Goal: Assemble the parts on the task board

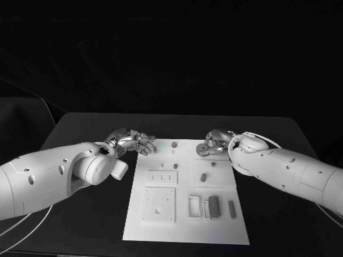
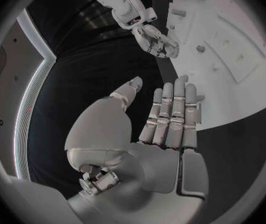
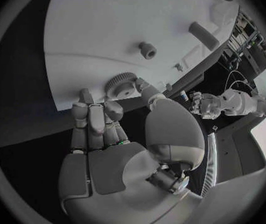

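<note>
The right hand's fingers (image 3: 95, 117) curl around a small toothed gear (image 3: 121, 86) at the far edge of the task board (image 1: 218, 225), touching it; whether they truly grip it I cannot tell. To do this well, I'd close evenly on the teeth and lift straight. The left hand (image 2: 164, 119) hovers by the opposite corner, fingers straight and empty. Other parts (image 1: 213, 203) lie nearer on the board.

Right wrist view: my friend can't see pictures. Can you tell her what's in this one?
The robot's right hand reaches to the edge of the white task board, its fingertips at a small toothed gear there. Two more small parts lie farther along the board, a little round knob and a short peg. The left hand hovers beyond, over the black table.
</note>
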You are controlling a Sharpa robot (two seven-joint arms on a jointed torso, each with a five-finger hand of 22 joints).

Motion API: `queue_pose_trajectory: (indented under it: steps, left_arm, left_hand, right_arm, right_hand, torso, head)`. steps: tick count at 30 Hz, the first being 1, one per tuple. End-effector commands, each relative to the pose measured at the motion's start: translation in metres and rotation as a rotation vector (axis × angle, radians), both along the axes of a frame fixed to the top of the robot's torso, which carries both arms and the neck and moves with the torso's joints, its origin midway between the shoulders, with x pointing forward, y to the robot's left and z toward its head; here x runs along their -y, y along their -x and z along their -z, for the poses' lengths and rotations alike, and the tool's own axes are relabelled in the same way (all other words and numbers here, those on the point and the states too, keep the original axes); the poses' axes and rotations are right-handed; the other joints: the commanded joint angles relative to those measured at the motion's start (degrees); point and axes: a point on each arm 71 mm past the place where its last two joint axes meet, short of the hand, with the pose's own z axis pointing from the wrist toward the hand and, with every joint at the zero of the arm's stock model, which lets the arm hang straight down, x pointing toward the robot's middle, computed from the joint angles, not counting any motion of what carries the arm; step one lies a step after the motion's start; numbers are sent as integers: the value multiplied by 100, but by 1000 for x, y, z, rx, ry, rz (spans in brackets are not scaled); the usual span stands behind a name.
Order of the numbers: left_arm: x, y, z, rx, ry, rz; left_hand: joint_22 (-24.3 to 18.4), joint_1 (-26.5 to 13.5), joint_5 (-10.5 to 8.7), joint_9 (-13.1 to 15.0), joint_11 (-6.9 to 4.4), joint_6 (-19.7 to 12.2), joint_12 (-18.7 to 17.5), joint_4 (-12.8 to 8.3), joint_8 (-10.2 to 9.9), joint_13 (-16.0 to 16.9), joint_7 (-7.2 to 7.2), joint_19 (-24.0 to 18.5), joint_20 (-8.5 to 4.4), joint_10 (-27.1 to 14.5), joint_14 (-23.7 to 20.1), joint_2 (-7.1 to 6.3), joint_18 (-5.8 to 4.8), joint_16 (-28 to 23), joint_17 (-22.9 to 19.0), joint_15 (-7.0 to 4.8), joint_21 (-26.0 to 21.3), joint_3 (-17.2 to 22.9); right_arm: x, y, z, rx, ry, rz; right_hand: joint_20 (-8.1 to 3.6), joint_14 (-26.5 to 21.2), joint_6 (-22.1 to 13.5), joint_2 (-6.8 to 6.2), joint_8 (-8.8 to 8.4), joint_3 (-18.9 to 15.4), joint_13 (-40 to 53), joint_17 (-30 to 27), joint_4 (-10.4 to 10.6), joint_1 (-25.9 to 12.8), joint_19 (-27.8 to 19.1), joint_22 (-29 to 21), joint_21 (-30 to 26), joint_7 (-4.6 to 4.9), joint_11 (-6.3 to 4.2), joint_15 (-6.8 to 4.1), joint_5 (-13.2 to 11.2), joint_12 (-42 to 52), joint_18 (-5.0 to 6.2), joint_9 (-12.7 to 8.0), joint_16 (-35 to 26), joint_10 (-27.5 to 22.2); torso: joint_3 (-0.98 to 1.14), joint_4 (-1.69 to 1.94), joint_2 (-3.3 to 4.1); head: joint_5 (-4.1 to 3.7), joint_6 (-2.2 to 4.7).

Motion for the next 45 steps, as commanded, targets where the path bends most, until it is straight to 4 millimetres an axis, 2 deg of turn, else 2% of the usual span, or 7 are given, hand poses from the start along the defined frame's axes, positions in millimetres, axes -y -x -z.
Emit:
queue_pose_trajectory:
  steps: [1, 19, 24, 28, 31, 34, 45]
  left_arm:
    - [1, 0, -1, 6, 1, 8]
    - [1, 0, -1, 6, 1, 6]
    - [0, 0, -1, 6, 0, 5]
    - [0, 0, -1, 5, 0, 5]
    - [0, 0, -1, 5, -1, 4]
    - [0, 0, -1, 5, -2, 4]
    - [-1, -1, 0, 3, -4, 3]
  left_hand:
    - [5, 2, 19, -7, -8, -30, -17, 2, -26, 8, -13, -55, -5, -35, -40, 42, 83, -20, 0, -14, -34, -11]
    - [6, 3, 19, -8, -8, -30, -17, 3, -26, 9, -13, -56, -5, -36, -40, 45, 82, -21, 1, -13, -34, -10]
    - [6, 3, 19, -8, -8, -30, -17, 3, -26, 9, -13, -56, -5, -36, -40, 45, 82, -21, 1, -13, -35, -9]
    - [6, 4, 19, -8, -8, -30, -17, 4, -26, 9, -13, -56, -5, -36, -41, 46, 82, -22, 1, -13, -35, -9]
    - [6, 4, 19, -8, -8, -30, -17, 4, -26, 9, -13, -57, -5, -37, -41, 47, 82, -22, 1, -13, -35, -8]
    - [6, 4, 19, -8, -8, -30, -17, 4, -26, 9, -13, -57, -5, -37, -41, 47, 82, -22, 1, -13, -35, -8]
    - [7, 5, 19, -8, -8, -30, -17, 4, -26, 10, -13, -57, -5, -37, -41, 49, 82, -23, 2, -13, -35, -7]
  right_arm:
    - [6, 2, 10, -54, 27, 10]
    - [6, 1, 9, -39, 18, 18]
    - [7, 1, 9, -42, 19, 17]
    - [6, 1, 9, -42, 13, 9]
    - [6, 1, 10, -46, 6, 9]
    - [6, 1, 10, -50, 2, 10]
    - [10, 0, 13, -99, -30, 16]
  right_hand:
    - [-6, -43, -21, 80, -40, 23, -12, -12, -35, 144, -44, -7, 463, 1, 6, 4, -26, -18, 22, 1, -16, -39]
    - [-7, 17, 561, 453, 173, 226, -34, -36, -59, 636, -7, 18, 512, -45, -16, -19, -17, 68, 26, 141, 88, 85]
    - [-5, 15, 538, 406, 146, 220, -40, -41, -70, 674, -10, 20, 513, -45, -16, -20, -26, 66, 23, 134, 93, 86]
    - [-7, 12, 532, 445, 128, 257, -48, -47, -76, 753, -11, 20, 511, -48, -17, -21, -16, 64, 26, 131, 96, 86]
    - [9, 4, 561, 629, 95, 375, -70, -72, -62, 878, -15, 14, 493, -48, -7, -13, 124, 56, 17, 121, 101, 86]
    - [11, 3, 559, 620, 90, 370, -71, -74, -58, 870, -16, 14, 493, -46, -5, -12, 127, 55, 15, 119, 102, 85]
    - [62, -20, 506, 299, -65, 126, -132, -156, 177, 269, -3, 4, 462, -35, 40, 33, 61, 33, -23, 49, 113, 65]
  torso:
    - [0, 2, 1]
    - [-4, 2, 1]
    - [0, 2, 0]
    - [2, -2, 3]
    - [4, 1, 4]
    - [3, 4, 2]
    - [4, -2, 3]
  head:
    - [-12, -7]
    - [-21, -15]
    - [-20, -13]
    - [-20, -15]
    - [-24, -19]
    - [-26, -14]
    - [-36, -12]
